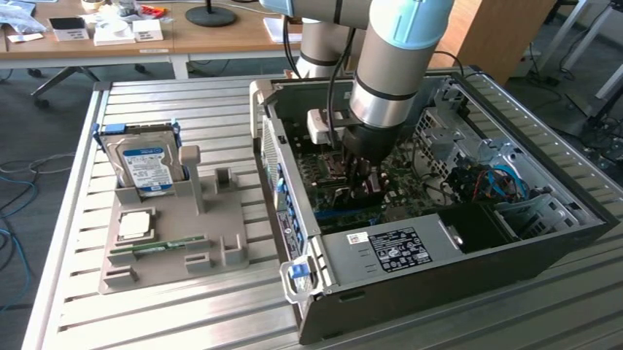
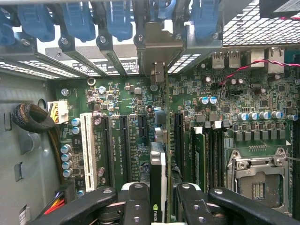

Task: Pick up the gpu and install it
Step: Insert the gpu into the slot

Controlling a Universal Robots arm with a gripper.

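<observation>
Exterior view: hard drive (image 1: 148, 168) stands upright in grey fixture (image 1: 219, 219), at 9 o'clock of the open PC case (image 1: 545, 240). Memory stick (image 1: 157, 248) lies at 6 o'clock of the drive. Gripper (image 1: 362, 182) is down inside the case. Wrist view: fingers (image 2: 136, 201) pinch the gpu (image 2: 159, 164) edge-on, upright over the motherboard (image 2: 243, 93) slots. Its metal bracket (image 2: 161, 42) is at the case's rear wall. Can't tell if it's seated.

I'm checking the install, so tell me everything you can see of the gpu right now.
The gpu is a thin card seen edge-on, with a green board edge, a dark face bearing a logo, and a silvery metal bracket at one end. It stands on edge over the motherboard, clamped in the end effector. Whether it is seated cannot be told.
</observation>
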